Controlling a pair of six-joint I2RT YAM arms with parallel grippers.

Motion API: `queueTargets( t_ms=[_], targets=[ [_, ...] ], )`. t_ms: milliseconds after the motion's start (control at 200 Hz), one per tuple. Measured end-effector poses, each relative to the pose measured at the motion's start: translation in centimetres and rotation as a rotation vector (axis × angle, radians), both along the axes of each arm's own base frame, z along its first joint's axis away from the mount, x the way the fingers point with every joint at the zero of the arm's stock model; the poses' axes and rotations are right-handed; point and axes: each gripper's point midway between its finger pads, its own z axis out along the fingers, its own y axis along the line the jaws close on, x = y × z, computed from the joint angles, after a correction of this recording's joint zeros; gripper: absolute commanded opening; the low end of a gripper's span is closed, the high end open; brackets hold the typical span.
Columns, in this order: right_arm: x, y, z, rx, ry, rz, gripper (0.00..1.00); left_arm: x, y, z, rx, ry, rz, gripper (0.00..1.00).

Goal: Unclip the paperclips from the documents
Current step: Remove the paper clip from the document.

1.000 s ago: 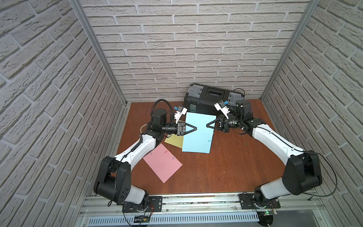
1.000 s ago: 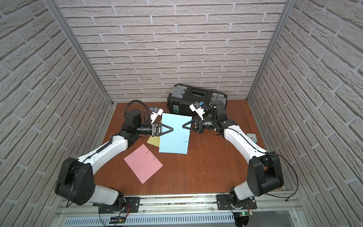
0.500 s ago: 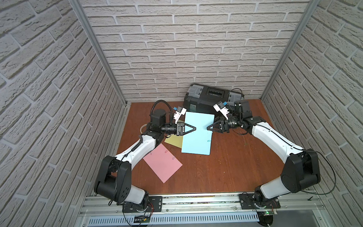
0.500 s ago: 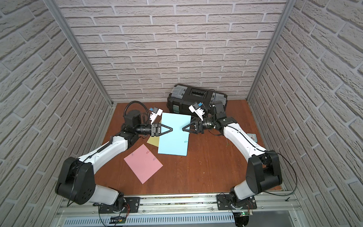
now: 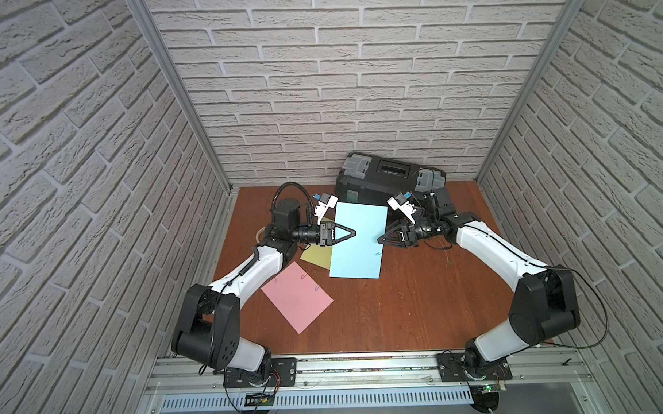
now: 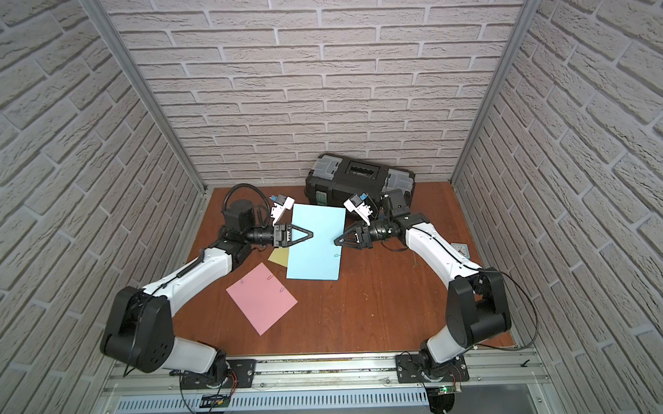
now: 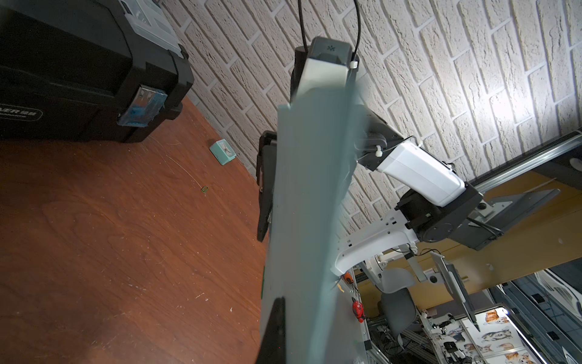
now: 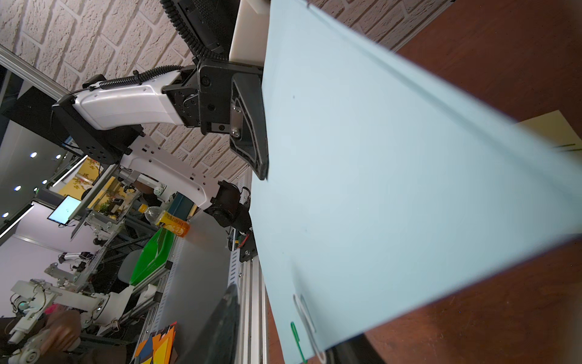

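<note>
Early in the job. Left pincer (image 5: 353,233) is pressed together on the left edge of the light blue sheet (image 5: 356,248) and holds it up off the surface (image 5: 401,308). Can't tell if the near edge touches down.

Right pincer (image 5: 379,241) is at the opposite edge. In the right wrist view its jaws are partly spread and straddle the paper, with nothing pinched that I can see. Just beside it on that edge are a green paperclip (image 8: 296,337) and a pale paperclip (image 8: 304,310), both on the sheet.

Done, by my read: one loose green paperclip (image 7: 204,189) lies on the bare surface near the right arm, well apart from any paper. Probably pulled off. Nothing else loose in view.

Left to do:
- The two on the blue sheet.
- Pink sheet (image 5: 297,298) lies flat near the left arm, untouched, with three paperclips (image 5: 304,276) along its far edges.
- Yellow sheet (image 5: 316,256) is mostly hidden under the blue one. The right wrist view shows a thin green mark at its edge, likely a clip but too blurred to call.

Next move as I see it: close on the green clip and slide it off along the edge while the left holds. Risk is that the thin paper tears or slips out of the left grip.
</note>
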Motion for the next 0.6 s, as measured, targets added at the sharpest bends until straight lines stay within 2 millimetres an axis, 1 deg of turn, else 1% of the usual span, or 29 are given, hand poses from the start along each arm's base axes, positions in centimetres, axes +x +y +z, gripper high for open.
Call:
queueTargets(
  t_ms=[80, 235, 345, 445, 600],
  targets=[
    [0.0, 0.0, 0.04, 0.0, -0.006, 0.002, 0.25, 0.04, 0.08, -0.04, 0.0, 0.001, 0.002, 0.0],
    [0.03, 0.0, 0.14, 0.001, -0.006, 0.001, 0.17, 0.16, 0.27, -0.02, -0.001, 0.0, 0.005, 0.0],
    [0.04, -0.02, 0.14, 0.001, -0.006, 0.001, 0.09, 0.19, 0.3, -0.02, -0.001, 0.0, 0.006, 0.0],
    [0.04, -0.02, 0.13, 0.001, -0.003, 0.0, 0.06, 0.2, 0.31, -0.03, 0.0, -0.001, 0.006, 0.0],
    [0.04, -0.02, 0.13, 0.0, -0.002, -0.001, 0.06, 0.18, 0.33, -0.11, 0.003, -0.012, 0.006, 0.0]
  ],
)
